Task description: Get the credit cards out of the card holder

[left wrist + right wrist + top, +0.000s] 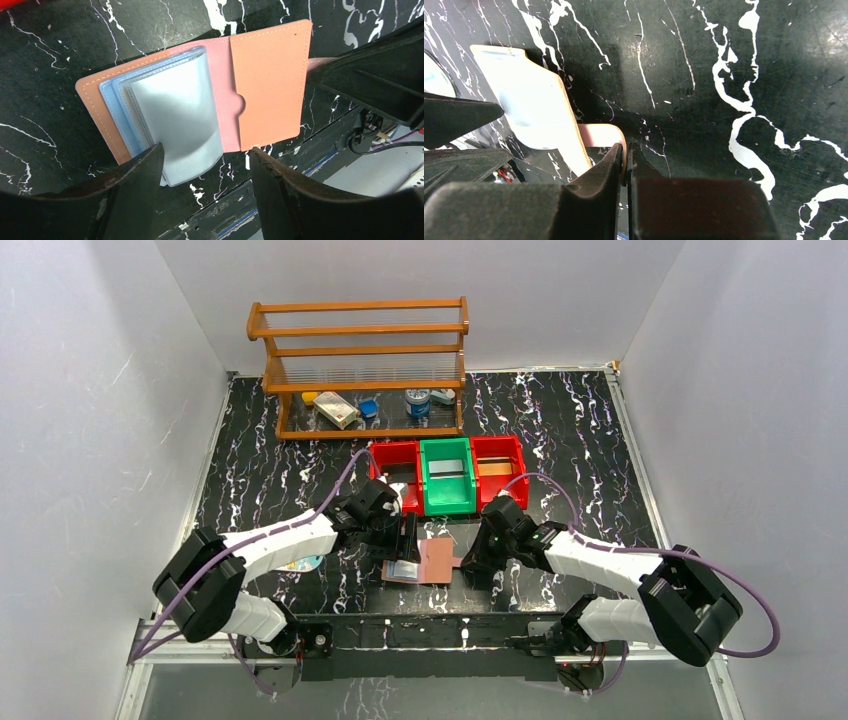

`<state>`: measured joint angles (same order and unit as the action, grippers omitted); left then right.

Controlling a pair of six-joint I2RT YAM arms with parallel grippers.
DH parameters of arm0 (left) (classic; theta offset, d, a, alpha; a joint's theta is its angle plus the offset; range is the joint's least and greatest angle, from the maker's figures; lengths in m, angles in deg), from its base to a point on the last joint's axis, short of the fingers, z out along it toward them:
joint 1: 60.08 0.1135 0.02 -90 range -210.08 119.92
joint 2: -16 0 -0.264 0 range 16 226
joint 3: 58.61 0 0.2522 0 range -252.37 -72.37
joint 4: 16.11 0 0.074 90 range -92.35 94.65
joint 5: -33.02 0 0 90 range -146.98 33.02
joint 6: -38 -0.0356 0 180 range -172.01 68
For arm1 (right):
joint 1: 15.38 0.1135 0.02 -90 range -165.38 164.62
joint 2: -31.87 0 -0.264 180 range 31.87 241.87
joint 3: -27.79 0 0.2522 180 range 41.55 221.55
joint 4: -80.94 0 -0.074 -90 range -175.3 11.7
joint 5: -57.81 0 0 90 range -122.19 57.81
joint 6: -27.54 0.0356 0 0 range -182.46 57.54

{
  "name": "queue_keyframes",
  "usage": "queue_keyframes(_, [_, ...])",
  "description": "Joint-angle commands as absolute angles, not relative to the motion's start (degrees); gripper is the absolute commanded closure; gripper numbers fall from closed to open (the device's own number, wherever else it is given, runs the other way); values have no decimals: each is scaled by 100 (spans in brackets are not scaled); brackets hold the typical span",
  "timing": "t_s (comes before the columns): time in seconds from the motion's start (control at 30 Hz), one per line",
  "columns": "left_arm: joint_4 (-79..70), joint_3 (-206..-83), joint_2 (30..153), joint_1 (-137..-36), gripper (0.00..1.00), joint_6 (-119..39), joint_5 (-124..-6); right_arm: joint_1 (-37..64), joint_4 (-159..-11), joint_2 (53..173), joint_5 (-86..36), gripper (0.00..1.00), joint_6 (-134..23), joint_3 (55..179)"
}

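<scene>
- Card holder (pixel 432 562): reddish-brown leather bifold, lying opened flat on the black marbled table (pixel 570 430). It sits near the front edge, between the two grippers and just near of the bins.
- Clear inner pockets (pixel 175 110): a pale bluish stack fanned up from the left half of the card holder, with the top leaf curling.
- Credit cards: none can be made out as a separate item. Any left are presumably inside the pockets, but the leaves read as plain grey-blue, so I cannot tell.
- Snap tab (pixel 599 135): projects from the right edge of the card holder.
- Right gripper (pixel 626 160): jaws closed on the snap tab, pinning the card holder to the table.
- Left gripper (pixel 206 172): poised over the near edge of the pockets. Its jaws stand apart with the pocket edge between the fingertips, and they grip nothing.
- Step in hand, as judged: anchoring the card holder and lining up on a pocket leaf or card edge.
- Next move, as judged: bring the left jaws together on a card edge only, not the soft sleeve. Then draw it out along the pocket opening while the right grip holds firm.
- Background: red, green and red bins (pixel 447 480) in a row, with a wooden rack (pixel 360 350) at the far side.
</scene>
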<state>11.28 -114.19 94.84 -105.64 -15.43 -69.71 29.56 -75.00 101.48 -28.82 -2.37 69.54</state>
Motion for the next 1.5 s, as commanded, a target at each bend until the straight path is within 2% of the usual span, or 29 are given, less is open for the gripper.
queue_keyframes(0.0, [1075,-11464,9627,-10561,39,-1530,-7101,2919,-7585,10209,-2949,87,-151,7000])
queue_keyframes(0.67, [1258,-11503,9186,-10554,35,-1518,-6552,2918,-7798,10345,-2827,87,-68,6863])
queue_keyframes(1.13, [1042,-11441,9725,-10561,42,-1577,-7040,2920,-7862,10442,-2762,87,-68,6864])
queue_keyframes(1.47, [1093,-11671,9467,-10561,45,-1570,-7075,2920,-7923,10519,-2694,87,-66,6845])
